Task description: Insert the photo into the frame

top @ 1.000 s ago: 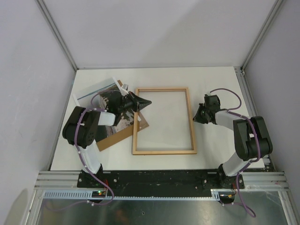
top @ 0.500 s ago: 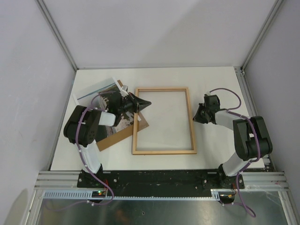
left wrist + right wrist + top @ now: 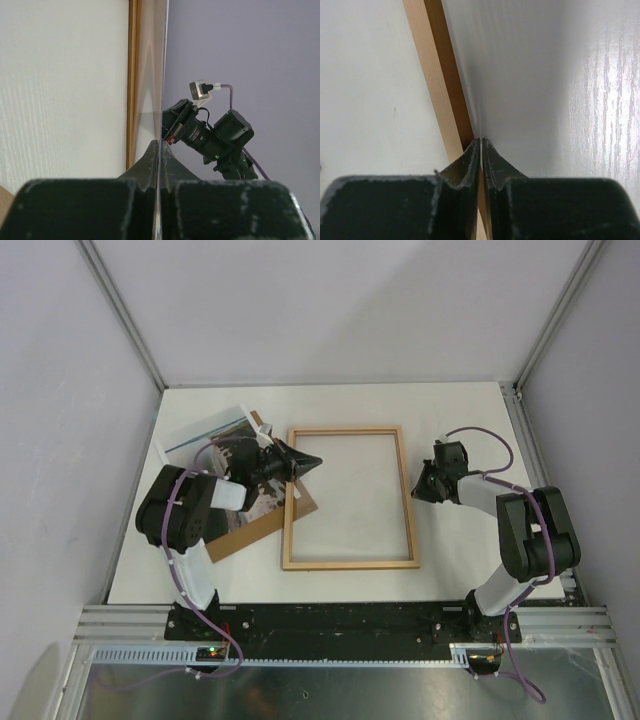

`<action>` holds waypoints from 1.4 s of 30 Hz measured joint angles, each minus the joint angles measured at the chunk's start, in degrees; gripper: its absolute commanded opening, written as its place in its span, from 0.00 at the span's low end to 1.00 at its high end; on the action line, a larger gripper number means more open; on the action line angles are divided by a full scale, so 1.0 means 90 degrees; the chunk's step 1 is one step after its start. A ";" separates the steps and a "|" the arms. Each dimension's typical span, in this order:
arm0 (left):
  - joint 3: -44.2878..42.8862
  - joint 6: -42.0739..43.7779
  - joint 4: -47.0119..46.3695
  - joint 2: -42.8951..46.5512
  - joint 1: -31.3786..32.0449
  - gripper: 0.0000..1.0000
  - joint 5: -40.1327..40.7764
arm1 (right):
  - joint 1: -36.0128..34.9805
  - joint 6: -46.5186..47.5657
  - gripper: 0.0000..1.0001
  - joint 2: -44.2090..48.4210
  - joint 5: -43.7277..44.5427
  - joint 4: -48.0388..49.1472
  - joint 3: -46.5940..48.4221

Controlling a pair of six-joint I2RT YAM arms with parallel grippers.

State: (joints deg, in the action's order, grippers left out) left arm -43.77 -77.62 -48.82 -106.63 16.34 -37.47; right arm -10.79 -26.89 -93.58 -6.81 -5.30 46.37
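Observation:
The frame point(image 3: 350, 564) lies flat mid-table with bare table showing inside it. The photo point(image 3: 203, 436) lies tilted at the back left on a brown backing board point(image 3: 255, 528), mostly hidden by my left arm. My left gripper point(image 3: 318, 458) is shut and points right, its tips just past the frame's left rail near the top corner. The left wrist view shows its shut fingers point(image 3: 159, 142) and a wooden rail point(image 3: 133, 75) beyond. My right gripper point(image 3: 417, 492) is shut at the frame's right rail. In the right wrist view its tips point(image 3: 480, 140) meet the rail's point(image 3: 437, 65) outer edge.
The backing board sticks out under the frame's left rail. Grey walls enclose the table on three sides. My right arm point(image 3: 210, 135) shows across the frame in the left wrist view. An aluminium rail point(image 3: 340, 625) runs along the near edge.
The frame's top end has not moved. My left gripper has barely moved. The right arm has barely moved.

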 measured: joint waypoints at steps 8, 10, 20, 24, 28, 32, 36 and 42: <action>0.0075 0.0000 -0.0046 0.0000 -0.0002 0.00 0.0027 | 0.0000 0.0000 0.10 -0.0019 0.0005 -0.0005 0.0019; 0.0078 -0.0002 -0.0049 0.0000 -0.0002 0.00 0.0027 | -0.0002 0.0000 0.10 -0.0019 0.0007 -0.0002 0.0019; 0.0121 -0.0046 -0.0092 0.0000 -0.0002 0.00 0.0029 | -0.0005 0.0000 0.13 -0.0019 0.0012 -0.0010 0.0024; 0.0175 -0.0046 -0.0121 0.0000 -0.0012 0.00 0.0034 | -0.0005 0.0000 0.22 -0.0012 0.0066 -0.0024 0.0036; 0.0194 -0.0046 -0.0134 0.0000 -0.0012 0.00 0.0029 | -0.0005 0.0000 0.26 0.0049 0.0219 -0.0095 0.0041; 0.0197 -0.0046 -0.0134 0.0000 -0.0012 0.00 0.0029 | -0.0022 0.0002 0.29 0.0141 0.0352 -0.0221 0.0041; 0.0199 -0.0046 -0.0134 0.0000 -0.0012 0.00 0.0029 | -0.0029 0.0000 0.32 0.0289 0.0413 -0.0287 0.0041; 0.0199 -0.0046 -0.0134 0.0000 -0.0012 0.00 0.0029 | -0.0034 0.0002 0.35 0.0529 0.0444 -0.0284 0.0039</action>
State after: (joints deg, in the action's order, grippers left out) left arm -41.98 -78.04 -50.02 -106.63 16.23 -37.21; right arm -11.09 -26.87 -88.82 -2.81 -7.86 46.72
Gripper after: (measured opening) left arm 0.005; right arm 0.342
